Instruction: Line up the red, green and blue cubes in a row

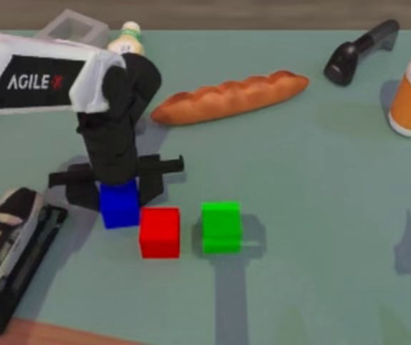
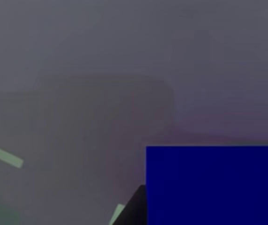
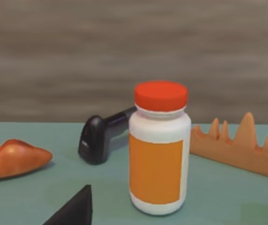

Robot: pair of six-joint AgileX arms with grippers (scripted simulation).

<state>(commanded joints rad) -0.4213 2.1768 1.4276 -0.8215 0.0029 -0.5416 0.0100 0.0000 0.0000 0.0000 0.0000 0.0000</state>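
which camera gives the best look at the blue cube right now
The top view: the blue cube sits under the left gripper, left of the red cube, its upper part covered by the arm. The left wrist view shows only one flat blue face, filling a corner. The right wrist view misses it entirely.

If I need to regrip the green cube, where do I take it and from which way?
Come straight down on the green cube and pinch its near and far faces. Those are flat and free; the red cube sits close on its left side, crowding a left-right pinch.
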